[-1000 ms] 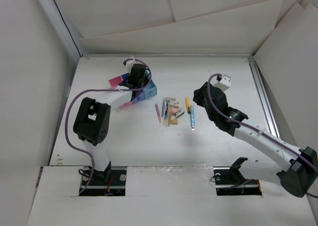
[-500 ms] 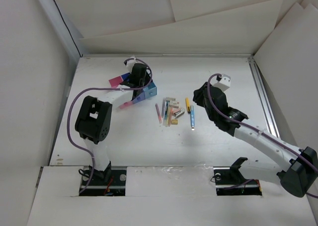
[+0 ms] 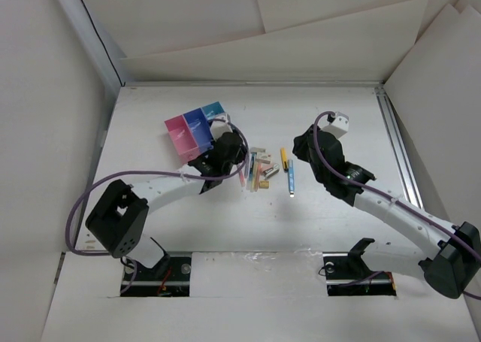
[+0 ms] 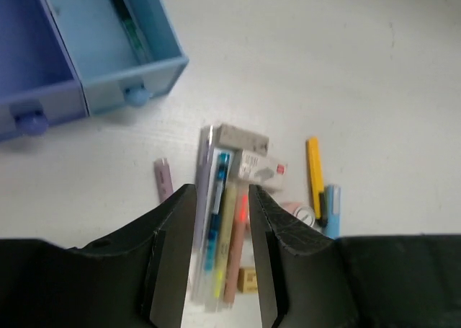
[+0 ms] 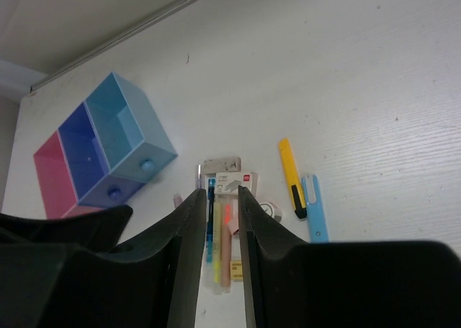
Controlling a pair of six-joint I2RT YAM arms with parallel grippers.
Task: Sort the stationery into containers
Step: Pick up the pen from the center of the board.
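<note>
The surface point(image 3: 338, 116) is painted white and matt; a faint wood-like grain and small dark specks are shown in the right wrist view. The trays point(image 3: 197, 128) appear to be moulded in smooth plastic with a dull sheen. A glossy plastic finish is seen on the pens point(image 5: 290, 176). One eraser block point(image 4: 256, 168) is wrapped in printed paper. The fingers of the left tool point(image 4: 220, 194) and the right tool point(image 5: 220, 194) are made of matt black plastic, slightly grainy. The walls point(image 3: 301, 41) are lined with matt sheets like paper or card. A rail point(image 3: 397, 146) at the right edge looks like bare metal.
</note>
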